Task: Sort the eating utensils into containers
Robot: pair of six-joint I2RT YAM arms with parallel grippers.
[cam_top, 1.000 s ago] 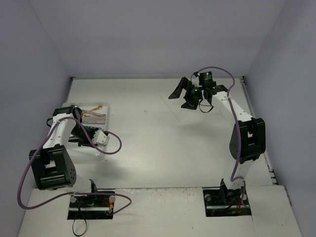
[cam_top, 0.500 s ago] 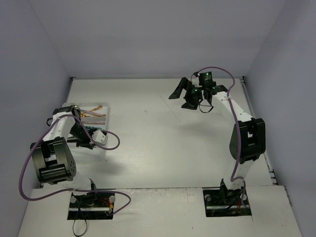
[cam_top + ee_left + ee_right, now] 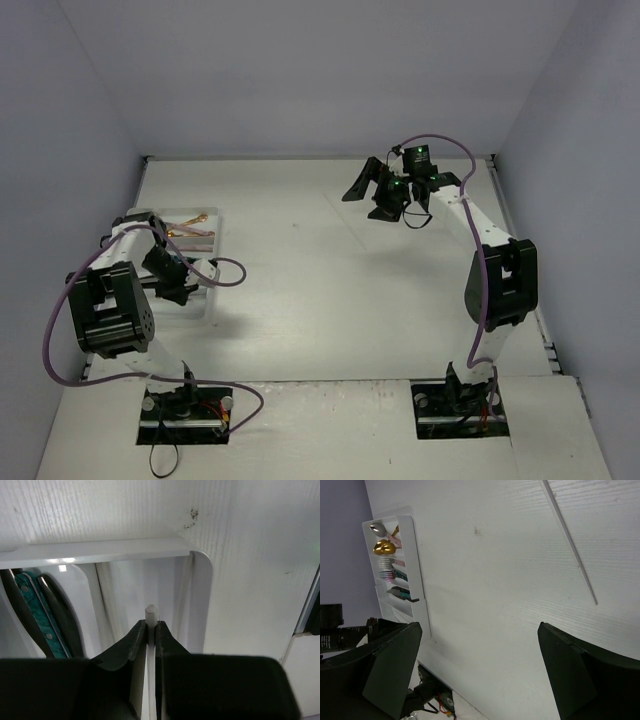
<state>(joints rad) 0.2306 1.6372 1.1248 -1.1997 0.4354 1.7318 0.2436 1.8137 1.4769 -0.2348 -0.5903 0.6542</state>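
1. The table (image 3: 330, 290) carries the white tray (image 3: 418, 565).
2. The right fingers (image 3: 390, 665) are spread wide and hold nothing, far from the tray.
3. The left fingers (image 3: 134, 647) pinch a thin pale stick (image 3: 151, 614) over the tray's end slot.
4. Another stick (image 3: 568, 545) lies far from the tray.
5. Knives (image 3: 52, 615) lie in the tray's next slot.

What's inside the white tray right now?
The tray holds a silver spoon, gold spoons, a fork and knives. The left end effector, shut on a pale stick, hides the near part of the end compartment.
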